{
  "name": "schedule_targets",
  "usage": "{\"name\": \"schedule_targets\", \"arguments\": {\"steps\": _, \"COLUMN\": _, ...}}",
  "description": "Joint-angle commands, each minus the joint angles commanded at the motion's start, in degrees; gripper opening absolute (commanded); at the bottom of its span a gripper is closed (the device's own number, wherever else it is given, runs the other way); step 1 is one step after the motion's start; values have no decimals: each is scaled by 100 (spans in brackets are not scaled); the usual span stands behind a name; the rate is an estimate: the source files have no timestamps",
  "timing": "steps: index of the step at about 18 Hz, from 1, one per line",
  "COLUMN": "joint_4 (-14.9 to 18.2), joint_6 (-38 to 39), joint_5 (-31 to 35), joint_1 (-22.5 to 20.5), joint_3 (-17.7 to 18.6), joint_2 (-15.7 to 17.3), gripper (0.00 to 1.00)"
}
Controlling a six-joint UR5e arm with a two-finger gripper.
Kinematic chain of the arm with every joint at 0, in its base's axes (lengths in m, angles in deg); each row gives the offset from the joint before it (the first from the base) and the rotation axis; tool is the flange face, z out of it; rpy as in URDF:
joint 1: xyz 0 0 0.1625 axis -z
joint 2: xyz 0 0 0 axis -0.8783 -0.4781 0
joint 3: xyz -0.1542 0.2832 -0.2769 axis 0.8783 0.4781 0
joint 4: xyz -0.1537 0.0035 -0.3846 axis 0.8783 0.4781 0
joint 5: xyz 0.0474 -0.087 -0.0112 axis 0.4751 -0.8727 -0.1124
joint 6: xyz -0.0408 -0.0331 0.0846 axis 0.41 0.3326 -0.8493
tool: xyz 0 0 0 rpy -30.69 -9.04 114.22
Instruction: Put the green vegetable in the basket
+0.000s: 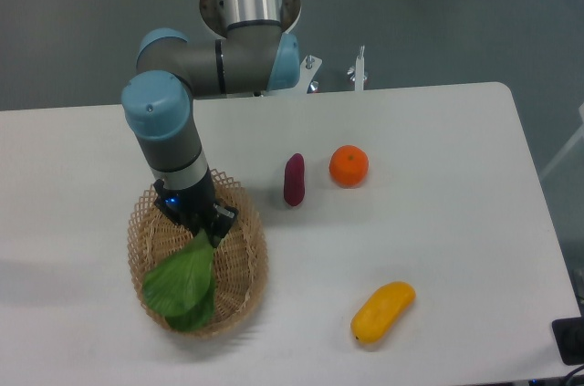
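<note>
The green vegetable hangs with its broad bright leaves down over the inside of the basket, an oval tan wicker one at the table's left front. My gripper is shut on the vegetable's upper stem end, directly above the basket's middle. I cannot tell whether the leaves touch the basket floor.
A purple sweet potato and an orange lie right of the basket. A yellow mango-shaped fruit sits near the front right. The robot's base stands at the table's far edge.
</note>
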Motion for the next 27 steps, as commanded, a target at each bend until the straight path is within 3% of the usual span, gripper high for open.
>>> {"name": "schedule_targets", "arguments": {"steps": 11, "joint_4": -9, "joint_6": -142, "joint_5": 98, "joint_1": 79, "joint_3": 18, "joint_2": -88, "gripper": 29}}
{"name": "schedule_targets", "arguments": {"steps": 15, "joint_4": -9, "joint_6": -151, "joint_5": 107, "joint_1": 79, "joint_3": -17, "joint_2": -88, "gripper": 64}}
{"name": "schedule_targets", "arguments": {"steps": 17, "joint_4": -17, "joint_6": -142, "joint_5": 116, "joint_1": 79, "joint_3": -78, "joint_2": -79, "gripper": 95}}
{"name": "schedule_targets", "arguments": {"steps": 18, "joint_4": -18, "joint_6": -142, "joint_5": 124, "joint_1": 79, "joint_3": -122, "joint_2": -62, "gripper": 100}}
{"name": "schedule_targets", "arguments": {"steps": 24, "joint_4": 17, "joint_6": -160, "joint_5": 151, "joint_1": 9, "joint_3": -526, "joint_2": -62, "gripper": 100}}
{"name": "schedule_targets", "arguments": {"steps": 27, "joint_4": -17, "joint_6": -344, "joint_5": 169, "joint_1": -324, "joint_3": -728, "joint_2": -9, "gripper": 100}}
